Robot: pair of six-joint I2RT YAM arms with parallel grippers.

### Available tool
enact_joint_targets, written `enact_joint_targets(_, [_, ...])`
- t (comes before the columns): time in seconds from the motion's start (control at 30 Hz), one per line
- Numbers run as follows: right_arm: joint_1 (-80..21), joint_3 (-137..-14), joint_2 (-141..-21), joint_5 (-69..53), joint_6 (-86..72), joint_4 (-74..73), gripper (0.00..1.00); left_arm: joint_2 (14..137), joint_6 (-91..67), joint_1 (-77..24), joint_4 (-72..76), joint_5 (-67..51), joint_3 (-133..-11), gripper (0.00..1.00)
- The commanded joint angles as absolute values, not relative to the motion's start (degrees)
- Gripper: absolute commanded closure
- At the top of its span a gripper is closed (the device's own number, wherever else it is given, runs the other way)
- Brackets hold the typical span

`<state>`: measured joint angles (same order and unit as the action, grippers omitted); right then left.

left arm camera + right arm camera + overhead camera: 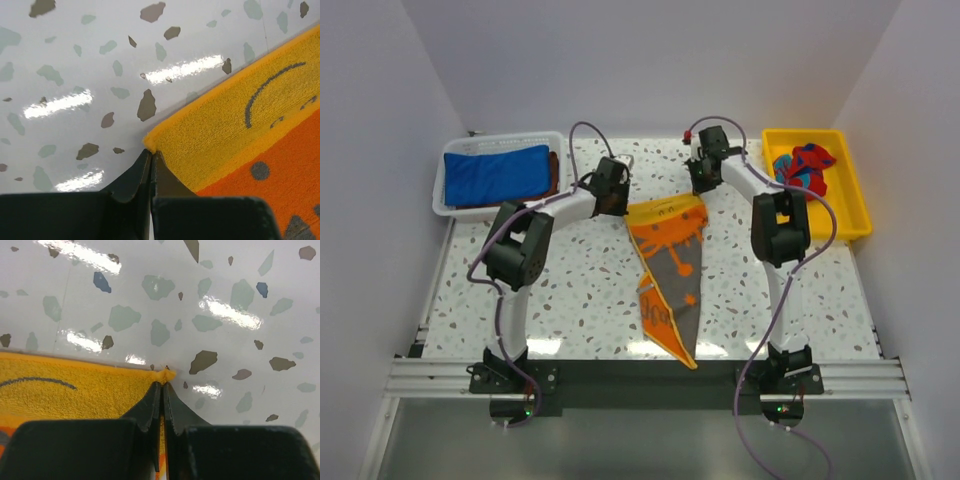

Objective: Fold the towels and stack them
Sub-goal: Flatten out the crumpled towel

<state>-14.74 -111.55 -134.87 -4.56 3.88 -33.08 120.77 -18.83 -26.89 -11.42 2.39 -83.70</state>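
left end effector [151,159]: jaws closed flat on the far-left corner of the orange towel [670,270], only the yellow hem tip pinched
right end effector [163,389]: jaws closed flat on the far-right corner of the same towel, hem tip bunched at the fingertips
orange towel: mid table [570,300], between the two arms, far edge strung between the two end effectors
towel edges: far edge sags a little in the middle; both long sides run inward to a narrow tip at the near table edge, just touching the dark rail
towel face: grey with a large orange figure, yellow band along the far edge
corner height: both held corners sit low over the table; cannot tell whether they touch it
room left: bare table from the towel's left side out to the left arm, widening toward the near edge
room right: bare table from the towel's right side to the right arm, same widening
room far: narrow bare strip between the held edge and the back wall
basket [442,195]: far-left corner, blue towel [500,172] folded on top, brown towel [554,172] edge showing under it, well apart from the left end effector
tray [855,205]: far-right, red towel [804,168] crumpled in its far half, near half bare
arms: elbows raised, wrists angled down to the far edge of the towel
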Motion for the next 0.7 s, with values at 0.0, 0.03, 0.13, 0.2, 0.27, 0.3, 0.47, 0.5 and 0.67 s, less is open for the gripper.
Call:
enact_joint_targets(0.0, [-15.1,-112.8,-125.3,-4.5,1.9,-33.5,1.00,113.4,-11.2,-25.0,-8.6,3.2,-87.8,1.00])
enact_joint_targets(0.03, [-15.1,-113.7,-123.9,-3.8,1.5,-33.1,1.00,112.4,-9.8,-25.0,-8.9,3.7,-89.0,1.00])
enact_joint_targets(0.13, [-15.1,-115.2,-117.1,-3.3,0.4,-31.1,1.00,108.8,-5.7,-25.0,-10.7,3.8,-94.3,1.00])
enact_joint_targets(0.2, [-15.1,-115.8,-114.1,-3.5,0.4,-30.2,1.00,106.1,-4.0,-24.9,-12.0,3.8,-98.0,1.00])
enact_joint_targets(0.27, [-15.1,-115.8,-108.9,-3.9,0.2,-28.3,1.00,104.2,-3.0,-25.0,-12.8,3.3,-100.9,1.00])
enact_joint_targets(0.3, [-15.1,-115.5,-107.0,-4.3,-1.3,-26.8,1.00,101.9,-2.7,-25.0,-13.0,2.7,-101.6,1.00])
enact_joint_targets(0.47, [-15.2,-111.3,-94.6,-8.0,-1.4,-24.0,1.00,93.3,-1.6,-25.6,-13.1,0.8,-101.0,1.00])
enact_joint_targets(0.5, [-15.3,-110.2,-92.8,-10.1,-1.1,-23.2,1.00,89.7,-1.2,-26.0,-12.9,0.4,-100.1,1.00])
enact_joint_targets(0.67, [-15.3,-100.2,-78.1,-16.3,-0.4,-22.1,1.00,76.8,-0.3,-27.4,-10.9,-4.1,-90.4,1.00])
